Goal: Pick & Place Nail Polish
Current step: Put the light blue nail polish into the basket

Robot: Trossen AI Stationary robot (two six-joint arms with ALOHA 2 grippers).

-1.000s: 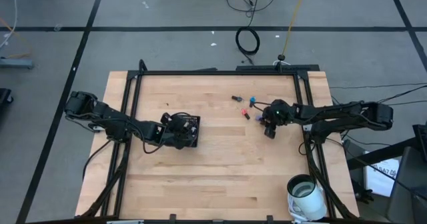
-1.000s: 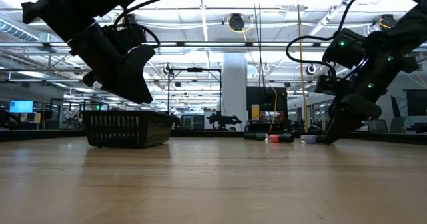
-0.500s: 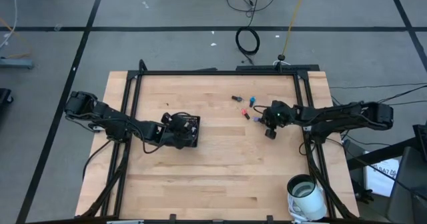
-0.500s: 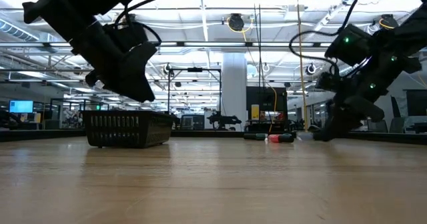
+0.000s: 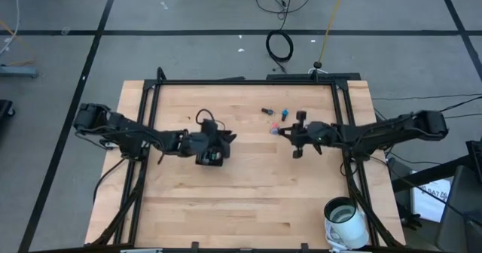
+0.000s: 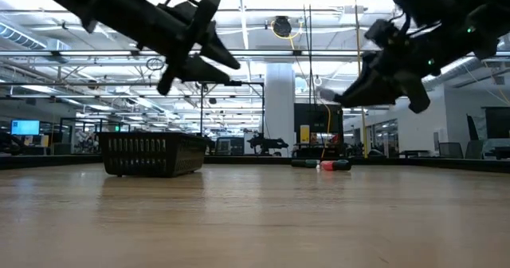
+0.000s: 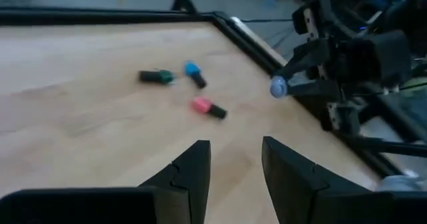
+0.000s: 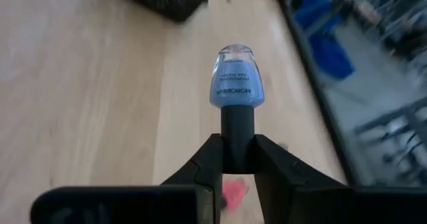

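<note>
Bright, even overhead light fills the room, with ceiling strip lights (image 6: 239, 17) glaring in the low view. Both wrist views blur toward their edges, and shadows on the table (image 5: 248, 185) are faint.

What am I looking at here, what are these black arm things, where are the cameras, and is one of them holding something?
These are two robot arms at a wooden table, each ending in a two-finger claw. One picture looks straight down, one looks level across the tabletop, and two come from cameras on the wrists. The right claw is shut on the dark cap of a pale blue nail polish bottle, lifted off the wood. The left claw holds nothing and hangs above a small black slotted tray. Three more bottles, green, blue and pink, lie on their sides on the table.
</note>
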